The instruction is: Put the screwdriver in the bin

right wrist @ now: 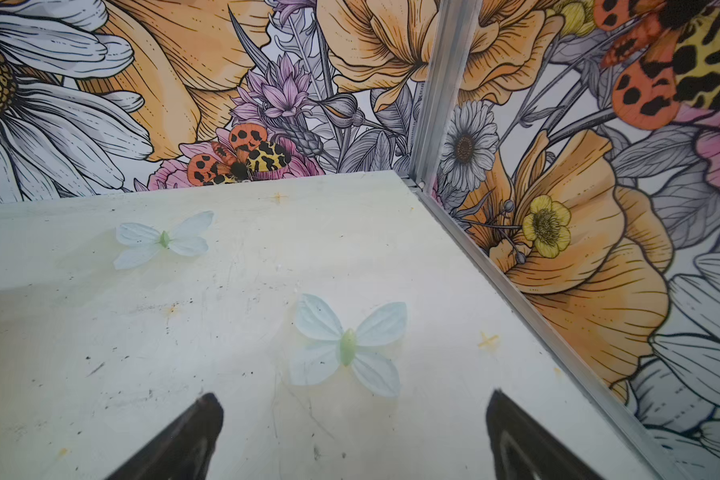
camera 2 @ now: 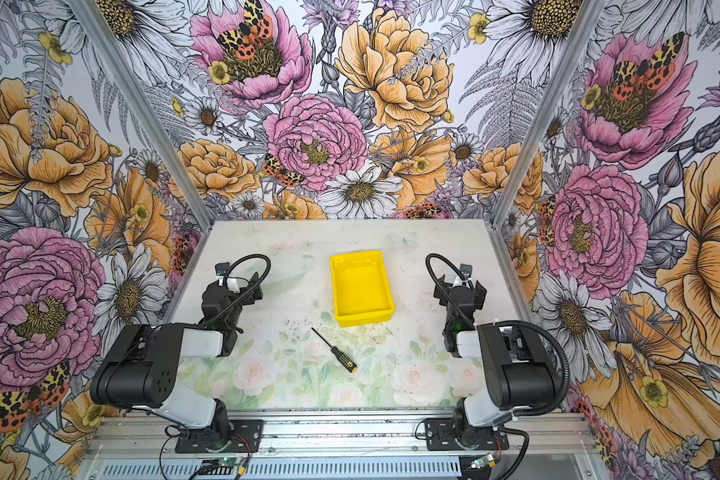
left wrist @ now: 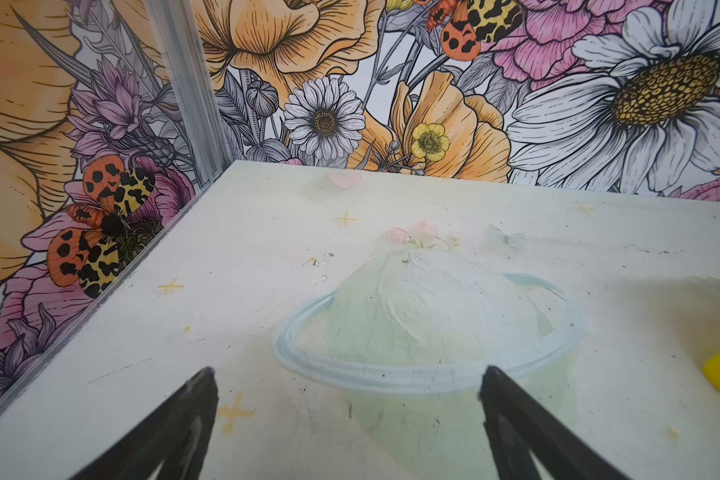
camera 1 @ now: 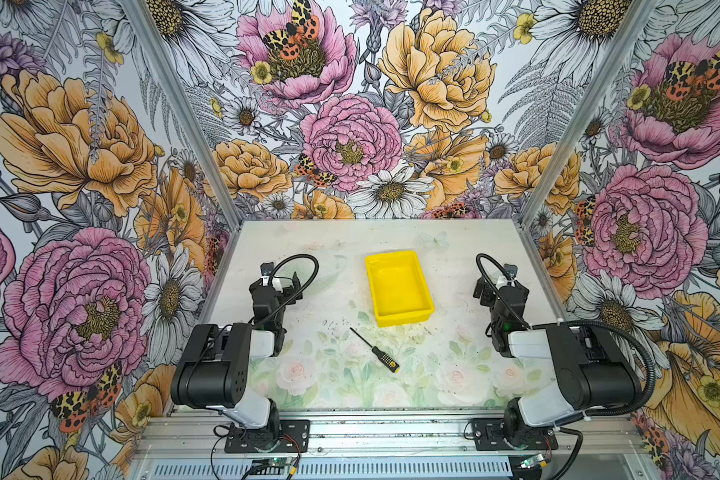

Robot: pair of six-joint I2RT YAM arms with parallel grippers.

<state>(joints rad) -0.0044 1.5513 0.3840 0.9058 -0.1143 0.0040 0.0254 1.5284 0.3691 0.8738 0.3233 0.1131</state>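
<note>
While both arms sit folded back at the sides of the table [camera 1: 329, 249], the screwdriver [camera 1: 374, 350] lies flat on the tabletop between them, on the near side of the bin [camera 1: 406, 318]. Its thin shaft points toward the far left and its yellow-capped handle toward the near right. The shaft tip comes near the bin's near left corner but stays apart from it. The bin stands upright around the middle of the table, its long sides running away from the camera, with only its bare yellow floor showing inside. The left gripper [left wrist: 348, 374] has its two black fingers [left wrist: 184, 419] spread wide apart, over a faded ringed planet [left wrist: 429, 328] printed on the table; a yellow corner of the bin shows at the edge of the left wrist view. The right gripper [right wrist: 354, 397] likewise has its fingers spread wide, over a pale printed butterfly [right wrist: 347, 345] near the far right corner post [right wrist: 433, 91].
</note>
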